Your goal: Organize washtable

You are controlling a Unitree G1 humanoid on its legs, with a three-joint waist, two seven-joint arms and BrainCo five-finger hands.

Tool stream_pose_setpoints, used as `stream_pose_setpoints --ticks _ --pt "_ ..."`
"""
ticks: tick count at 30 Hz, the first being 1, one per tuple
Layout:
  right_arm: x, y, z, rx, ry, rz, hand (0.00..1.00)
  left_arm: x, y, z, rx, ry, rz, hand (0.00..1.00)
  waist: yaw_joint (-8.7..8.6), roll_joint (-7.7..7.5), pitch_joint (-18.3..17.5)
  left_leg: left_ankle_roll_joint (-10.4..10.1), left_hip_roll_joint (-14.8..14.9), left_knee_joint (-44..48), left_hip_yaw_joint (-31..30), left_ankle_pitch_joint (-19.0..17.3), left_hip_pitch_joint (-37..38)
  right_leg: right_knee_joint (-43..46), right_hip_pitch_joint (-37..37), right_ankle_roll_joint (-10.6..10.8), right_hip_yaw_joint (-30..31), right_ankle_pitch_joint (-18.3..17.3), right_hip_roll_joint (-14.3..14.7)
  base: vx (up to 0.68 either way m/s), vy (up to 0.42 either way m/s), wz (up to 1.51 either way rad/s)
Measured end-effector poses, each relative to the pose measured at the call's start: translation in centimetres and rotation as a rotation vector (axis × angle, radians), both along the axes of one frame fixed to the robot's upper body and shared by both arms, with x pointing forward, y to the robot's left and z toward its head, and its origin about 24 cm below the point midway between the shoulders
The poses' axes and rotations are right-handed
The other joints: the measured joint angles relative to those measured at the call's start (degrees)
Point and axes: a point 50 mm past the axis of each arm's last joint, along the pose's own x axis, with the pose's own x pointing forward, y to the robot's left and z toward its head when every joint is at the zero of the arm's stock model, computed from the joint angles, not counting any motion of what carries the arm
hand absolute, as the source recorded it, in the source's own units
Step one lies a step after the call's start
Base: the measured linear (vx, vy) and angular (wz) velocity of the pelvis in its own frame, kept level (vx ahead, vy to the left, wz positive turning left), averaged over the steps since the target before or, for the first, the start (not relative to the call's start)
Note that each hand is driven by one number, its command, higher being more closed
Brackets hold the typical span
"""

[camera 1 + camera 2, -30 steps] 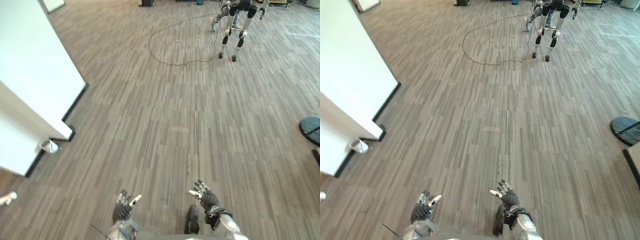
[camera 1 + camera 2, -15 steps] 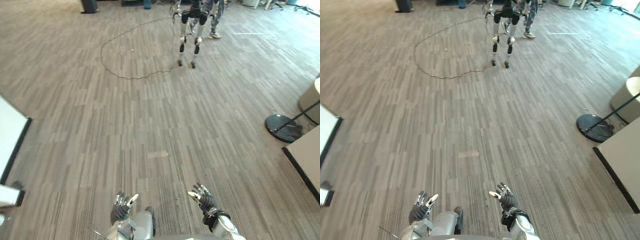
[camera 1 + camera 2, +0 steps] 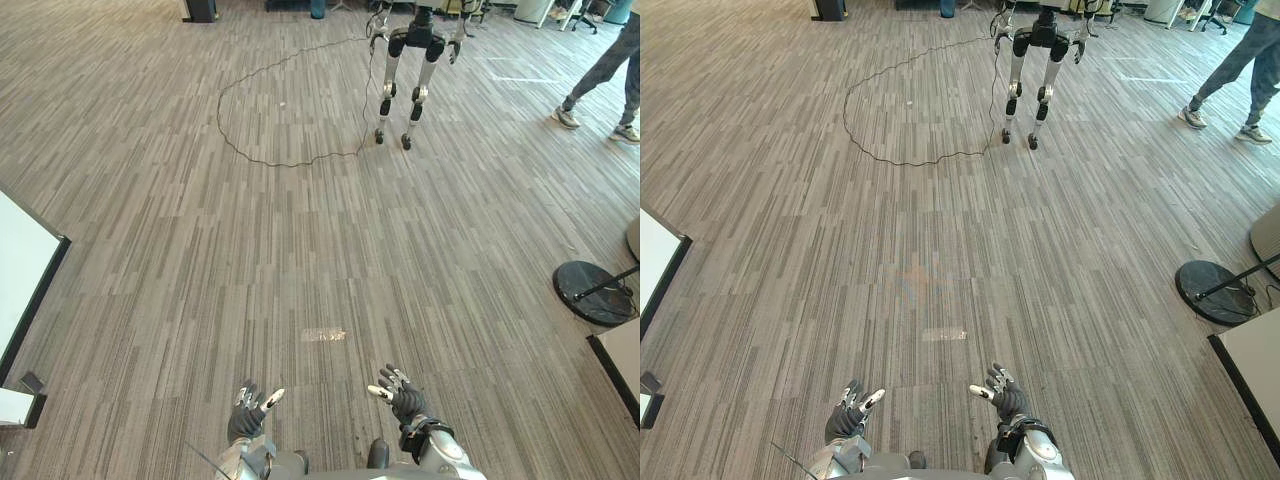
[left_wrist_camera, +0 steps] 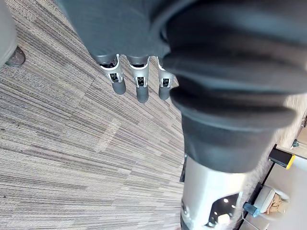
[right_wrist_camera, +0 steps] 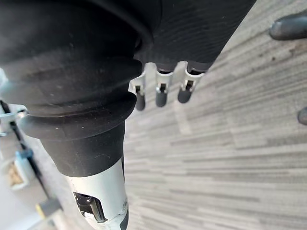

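Head views, left to right. At the far left edge stands one white panel with a dark border, upright on the wood-patterned floor. Low in the middle, the left hand is held above the floor, palm down, released, grasping nothing and touching nothing. Its wrist view shows straight fingers hanging over bare floor. One pale patch lies on the floor just beyond the two hands. The right hand is beside the left and apart from it. It is likewise spread and empty, with its fingers straight over the floor in its own wrist view.

Farther off, one thin black cable lies in a wide loop on the floor and runs up to one other two-legged robot, which stands upright at the far middle. To the right of it, the two legs of one person in dark trousers and light shoes enter at the far right corner. Nearer on the right, one round black base with a slanted pole sits on the floor. Just below it, at the right edge, is the corner of one pale desk edged in black. Whether this desk is the washtable cannot be told; it is well apart from both hands.
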Motion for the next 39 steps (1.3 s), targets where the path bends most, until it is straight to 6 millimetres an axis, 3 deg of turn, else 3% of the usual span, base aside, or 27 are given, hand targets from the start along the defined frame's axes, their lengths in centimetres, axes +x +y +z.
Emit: stream_pose_setpoints --ticks 7,10,11,12,13,14,15,17,20,21,22,23,24,25,26,27,28,30,31,33,34,35,36,39 --pt "-0.1 -2.7 -0.1 -0.014 0.023 -0.192 0.0 0.3 0.1 0.4 0.002 -0.018 0.013 0.0 -0.3 0.64 -0.7 0.5 -0.7 -3.8 1.8 -0.2 -0.1 2.0 -1.6 1.4 -1.4 -3.1 -1.7 0.01 0.024 0.09" --pt "-0.7 -4.3 -0.3 -0.017 0.036 -0.311 0.0 1.0 0.1 1.2 0.01 -0.06 0.028 0.0 -1.45 0.31 -0.6 2.6 -1.5 -1.4 4.8 -1.8 -0.3 15.0 -5.7 3.3 -4.5 -11.6 -6.5 0.11 0.088 0.52" --pt "-1.1 -4.7 -0.4 -0.024 0.043 -0.34 0.0 1.0 0.3 1.4 0.019 -0.068 0.027 0.0 -2.32 -0.55 -0.2 2.7 -2.3 -1.5 4.2 -3.5 0.8 24.2 -7.9 1.5 -5.1 -14.1 -9.1 0.17 0.042 0.41" --pt "-1.4 -4.9 -0.5 -0.029 0.052 -0.35 0.0 0.6 0.4 1.3 0.022 -0.056 0.03 0.0 -2.47 -0.38 0.1 3.8 -2.7 -1.9 3.9 -4.2 2.7 37.0 -12.8 -1.5 -4.9 -13.4 -11.9 0.18 0.043 0.24" --pt "-1.6 -4.8 -0.6 -0.027 0.057 -0.352 0.0 0.5 0.5 1.3 0.025 -0.052 0.034 0.0 -2.83 0.11 0.4 4.1 -2.3 -1.9 3.8 -4.5 3.8 42.4 -15.6 -2.2 -4.4 -13.8 -12.2 0.29 0.05 -0.06" --pt "-2.0 -4.2 -0.8 -0.011 0.07 -0.352 0.0 0.1 0.9 1.2 0.043 -0.034 0.035 0.0 -3.15 0.95 0.8 4.2 -1.1 -1.7 3.7 -5.9 5.9 46.9 -19.0 -1.6 -3.9 -16.1 -11.6 0.33 0.048 -0.12" --pt "-2.3 -3.7 -0.9 0.005 0.078 -0.354 0.0 0.3 1.4 1.3 0.065 -0.04 0.027 0.0 -3.22 1.28 0.6 3.8 -0.2 -1.7 3.6 -7.1 6.9 46.0 -21.8 -1.3 -4.7 -17.5 -10.4 0.35 0.026 -0.11" --pt "-1.9 -3.5 -0.7 0.011 0.062 -0.344 0.0 1.2 1.8 1.8 0.083 -0.069 0.009 0.0 -3.56 0.55 1.0 3.0 0.6 -1.6 3.0 -9.0 7.8 38.5 -25.3 -0.9 -5.3 -17.1 -8.6 0.42 -0.05 0.11" --pt "-1.2 -3.8 -0.2 0.002 0.032 -0.333 0.0 2.5 1.2 2.3 0.084 -0.11 -0.017 0.0 -4.74 1.48 2.2 0.6 3.2 -1.3 1.8 -12.0 11.0 25.7 -28.2 -0.1 -6.7 -12.3 -6.1 0.54 -0.12 0.34" --pt "-0.9 -3.4 0.0 0.004 0.022 -0.314 0.0 2.8 1.3 2.4 0.087 -0.118 -0.019 0.0 -4.77 2.13 2.2 -1.6 5.0 -1.7 1.9 -13.2 13.4 20.9 -27.8 -1.0 -8.0 -9.1 -4.6 0.81 -0.281 0.59" --pt "-0.7 -2.9 0.0 0.012 0.016 -0.283 0.0 2.8 1.2 2.3 0.086 -0.115 -0.016 0.0 -4.85 1.75 2.0 -5.8 6.5 5.9 2.3 -15.3 13.8 23.0 -27.5 -6.2 -7.5 -1.3 -3.7 0.97 -0.353 0.39" --pt "0.1 -3.2 0.3 -0.001 -0.008 -0.262 0.0 3.0 0.7 2.3 0.065 -0.123 -0.004 0.0 -4.38 4.0 2.3 -8.9 9.9 18.4 3.7 -13.7 10.0 27.0 -26.3 -6.1 -8.6 -5.4 -1.9 0.99 -0.397 0.2" --pt "1.1 -3.2 0.8 -0.01 -0.038 -0.238 0.0 3.3 0.3 2.4 0.051 -0.13 -0.001 0.0 -4.45 5.33 3.0 -9.0 12.0 29.3 4.4 -7.3 5.0 27.5 -24.5 -6.3 -9.1 -7.8 -0.7 0.85 -0.365 -0.21" --pt "2.1 -3.1 1.4 -0.014 -0.069 -0.218 0.0 3.3 -0.2 2.3 0.029 -0.128 0.012 0.0 -4.18 6.71 3.7 -8.1 14.4 41.4 4.6 6.3 -0.5 24.8 -20.5 -6.6 -8.9 -9.3 1.5 0.86 -0.37 -0.33" --pt "2.8 -3.0 1.7 -0.013 -0.087 -0.213 0.0 3.5 -0.6 2.4 0.013 -0.132 0.016 0.0 -3.07 7.35 4.0 -7.4 16.7 51.6 5.4 5.8 -4.8 21.6 -16.0 -6.9 -8.2 -9.6 3.5 0.73 -0.281 -0.41" --pt "3.0 -3.0 1.8 -0.007 -0.092 -0.22 0.0 3.6 -0.7 2.4 0.009 -0.137 0.018 0.0 -2.84 7.28 4.3 -6.2 17.4 55.3 6.5 4.9 -6.5 19.9 -13.3 -6.9 -7.6 -9.6 4.1 0.71 -0.208 -0.28" --pt "3.3 -3.0 1.9 0.005 -0.1 -0.235 0.0 3.7 -0.5 2.5 0.012 -0.139 0.024 0.0 -2.59 5.53 5.5 -4.1 17.7 58.6 8.9 3.4 -8.6 16.1 -6.5 -6.9 -6.8 -9.6 4.1 0.67 -0.166 -0.11" --pt "3.3 -3.3 2.0 -0.004 -0.109 -0.264 0.0 3.2 -0.3 2.3 0.017 -0.125 0.029 0.0 -1.95 3.06 6.0 -3.6 17.7 54.8 13.1 -0.2 -11.0 10.2 3.4 -6.9 -5.9 -9.6 3.4 0.69 -0.153 -0.11" --pt "3.3 -3.6 2.1 -0.008 -0.112 -0.27 0.0 3.1 -0.3 2.3 0.016 -0.124 0.029 0.0 -1.64 2.77 5.9 -3.8 17.3 51.9 13.4 -0.9 -12.2 9.3 4.7 -6.9 -5.4 -9.6 3.3 0.59 -0.055 -0.34" --pt "3.9 -4.2 2.4 -0.025 -0.128 -0.28 0.0 3.1 -0.1 2.3 0.014 -0.125 0.053 0.0 -0.77 3.01 6.2 -3.7 13.9 34.7 12.6 -2.0 -16.3 8.2 7.2 -6.5 -3.3 -9.8 2.9 0.59 0.093 -0.56" --pt "3.7 -4.6 2.3 -0.023 -0.121 -0.307 0.0 3.0 0.3 2.2 0.018 -0.122 0.078 0.0 -0.03 3.53 6.0 -4.1 10.7 18.6 11.6 0.1 -15.7 9.8 7.8 -3.1 -2.9 -11.9 1.9 0.52 0.15 -0.55" --pt "3.0 -5.6 2.0 -0.046 -0.108 -0.328 0.0 2.6 0.2 2.1 0.013 -0.113 0.096 0.0 0.0 5.52 5.4 -3.1 9.6 6.3 10.1 10.4 -14.6 11.3 8.3 -0.3 -2.9 -14.1 2.8 0.48 0.175 -0.23" --pt "2.0 -5.3 1.0 -0.035 -0.046 -0.359 0.0 2.8 0.6 2.0 0.026 -0.106 0.101 0.0 -0.32 3.48 5.5 0.9 7.9 7.7 10.4 11.4 -14.3 13.3 9.5 0.6 -2.8 -16.8 0.3 0.37 0.101 0.08" --pt "0.4 -5.4 0.1 -0.036 0.009 -0.4 0.0 2.5 1.5 1.9 0.034 -0.103 0.16 0.0 -0.13 2.75 5.2 1.2 6.2 2.2 10.0 11.1 -10.6 11.7 8.9 0.2 -1.6 -17.5 -0.7 0.33 0.065 0.13"
